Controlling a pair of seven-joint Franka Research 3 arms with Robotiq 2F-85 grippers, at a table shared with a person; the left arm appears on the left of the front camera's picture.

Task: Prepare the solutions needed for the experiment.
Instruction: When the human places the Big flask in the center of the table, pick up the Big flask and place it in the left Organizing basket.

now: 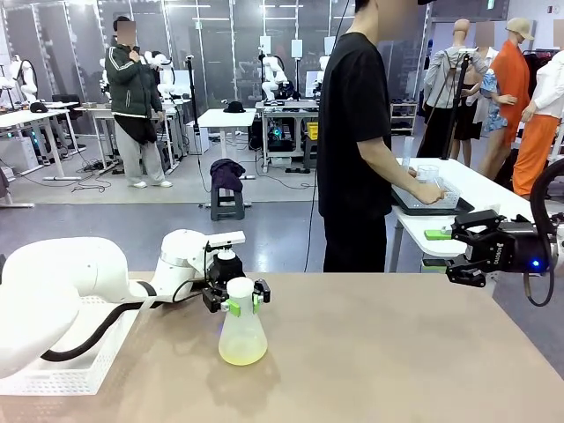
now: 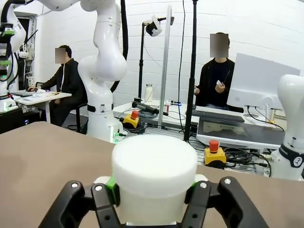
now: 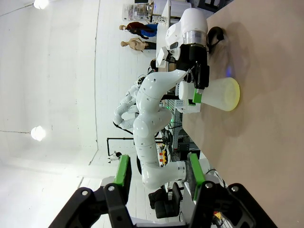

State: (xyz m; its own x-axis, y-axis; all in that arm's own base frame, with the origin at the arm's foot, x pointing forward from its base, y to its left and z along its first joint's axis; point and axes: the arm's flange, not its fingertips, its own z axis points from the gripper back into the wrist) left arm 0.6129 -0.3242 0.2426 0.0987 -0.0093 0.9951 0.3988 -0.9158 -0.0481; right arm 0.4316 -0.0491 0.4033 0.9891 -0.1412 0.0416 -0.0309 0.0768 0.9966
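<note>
A conical flask point(image 1: 242, 333) with a white cap stands on the tan table, left of the middle. A shallow layer of pale yellow-green solution point(image 1: 242, 355) lies in its base. My left gripper point(image 1: 241, 300) is shut on the flask's neck just under the cap. In the left wrist view the white cap point(image 2: 154, 175) sits between the green pads point(image 2: 111, 183) of that gripper point(image 2: 154, 197). My right gripper point(image 1: 449, 256) hovers open off the table's right end with nothing between its fingers. From the right wrist view point(image 3: 159, 178) the flask point(image 3: 223, 94) shows farther off.
A white perforated tray point(image 1: 53, 374) lies at the table's near left under my left arm. A person in black point(image 1: 357, 141) stands beyond the far edge, hands at a dark tray point(image 1: 427, 204) on a white side table.
</note>
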